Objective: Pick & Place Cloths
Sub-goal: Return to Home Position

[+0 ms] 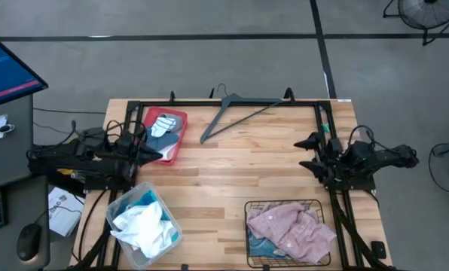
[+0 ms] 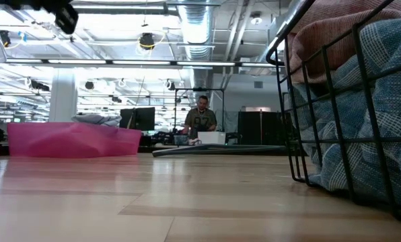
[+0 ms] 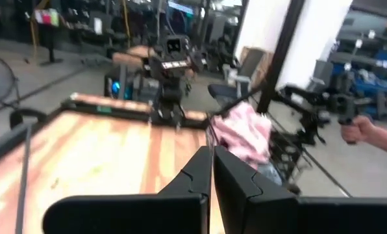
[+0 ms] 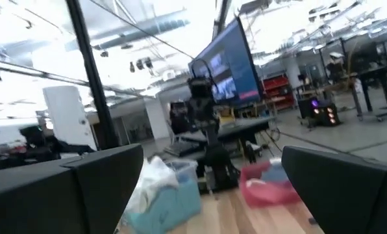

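From above, the left gripper [image 1: 155,152] was held high at the left edge of the counter [image 1: 232,181]. Its arm was folded and level, and its fingertips were well above the rim of the red tray [image 1: 184,120]. The small cloths [image 1: 163,128] in that tray sat well below the tips, none of them gripped. A turquoise cloth [image 1: 138,197] and a white cloth [image 1: 145,226] filled the clear bin [image 1: 173,226], off to one side of those fingers.

The right gripper [image 1: 301,153] was folded at the opposite edge with its fingers spread apart. The pink cloth [image 1: 292,226] in the wire basket [image 1: 248,226] lay off to their side, apart from them. A grey hanger [image 1: 236,113] lay between the two arms.

At counter height, a blue-striped cloth [image 2: 362,114] pressed against the basket wires under the pink one. A grey cloth [image 2: 96,119] rose above the tray's rim, and a person [image 2: 202,119] sat in the room beyond.

From the left wrist, the fingers [image 3: 236,185] were pressed together with nothing between them. The pink cloth sat well ahead of the tips and off to one side, and a person's hand [image 3: 369,130] showed past the counter.

From the right wrist, the fingers [image 4: 102,179] stood wide apart, clasping nothing. Well ahead across the counter, the clear bin with the white cloth and the red tray showed between them.
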You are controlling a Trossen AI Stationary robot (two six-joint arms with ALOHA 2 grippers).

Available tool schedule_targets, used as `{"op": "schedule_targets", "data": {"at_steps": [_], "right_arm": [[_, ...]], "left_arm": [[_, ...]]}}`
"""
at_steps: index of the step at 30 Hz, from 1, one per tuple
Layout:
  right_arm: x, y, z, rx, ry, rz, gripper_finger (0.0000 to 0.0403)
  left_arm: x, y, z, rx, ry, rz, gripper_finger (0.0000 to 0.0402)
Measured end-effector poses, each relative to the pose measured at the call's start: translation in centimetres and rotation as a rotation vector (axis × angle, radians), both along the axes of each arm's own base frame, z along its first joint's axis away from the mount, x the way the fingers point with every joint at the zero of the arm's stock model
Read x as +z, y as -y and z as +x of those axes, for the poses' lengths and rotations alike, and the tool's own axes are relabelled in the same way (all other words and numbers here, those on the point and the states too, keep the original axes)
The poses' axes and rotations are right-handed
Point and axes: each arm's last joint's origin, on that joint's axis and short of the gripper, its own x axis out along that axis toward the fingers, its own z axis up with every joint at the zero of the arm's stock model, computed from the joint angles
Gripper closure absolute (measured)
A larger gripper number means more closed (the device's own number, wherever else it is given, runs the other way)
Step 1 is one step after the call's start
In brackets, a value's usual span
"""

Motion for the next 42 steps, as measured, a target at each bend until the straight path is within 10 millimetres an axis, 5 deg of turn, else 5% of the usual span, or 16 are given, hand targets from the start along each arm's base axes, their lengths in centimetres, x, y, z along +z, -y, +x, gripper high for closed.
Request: {"op": "schedule_targets", "data": {"at_steps": [7, 14, 24, 42], "right_arm": [[-2.5, 0.3, 0.7, -0.082, -0.104, -0.006, 0.0040], [-3.4, 0.3, 0.9, -0.022, -0.176, 0.238, 0.0040], [-3.8, 0.3, 1.0, -0.017, -0.219, 0.281, 0.0040], [-3.9, 0.2, 1.0, -0.017, -0.222, 0.281, 0.0040]], "left_arm": [[-1.0, 0.0, -2.9, -0.006, -0.039, -0.014, 0.0401], [-1.6, -0.1, -4.8, -0.008, -0.028, -0.003, 0.0401], [-2.2, 0.0, -3.5, -0.035, 0.089, 0.048, 0.0401], [-10.9, 0.2, 0.5, -0.067, 0.038, 0.102, 0.0401]]}}
